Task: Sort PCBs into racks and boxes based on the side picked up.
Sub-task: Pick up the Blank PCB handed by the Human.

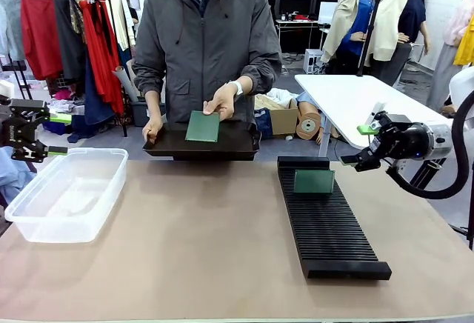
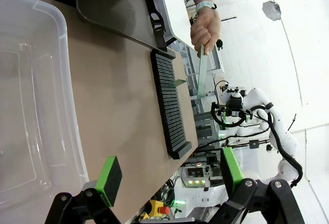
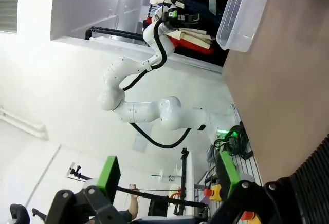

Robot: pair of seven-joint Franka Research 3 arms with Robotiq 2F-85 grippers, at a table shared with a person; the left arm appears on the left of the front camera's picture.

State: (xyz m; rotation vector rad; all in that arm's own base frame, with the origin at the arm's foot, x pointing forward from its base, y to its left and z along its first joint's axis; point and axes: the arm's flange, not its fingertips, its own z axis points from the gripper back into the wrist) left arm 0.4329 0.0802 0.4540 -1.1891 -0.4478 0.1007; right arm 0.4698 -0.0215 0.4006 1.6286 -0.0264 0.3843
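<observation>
I am counting two PCBs (image 1: pixel 202 126) (image 1: pixel 313 181), one rack (image 1: pixel 333 234), one box (image 1: pixel 55 228); left claw (image 2: pixel 169 175) and right claw (image 3: pixel 167 174) are both hanging wide open, empty.

Quick count: two PCBs, the far-middle PCB (image 1: pixel 202 126) and the right-side PCB (image 1: pixel 313 181). Then just one rack (image 1: pixel 333 241) on the right, one clear box (image 1: pixel 44 228) on the left, and one dark tray (image 1: pixel 241 144) at the far side.
</observation>
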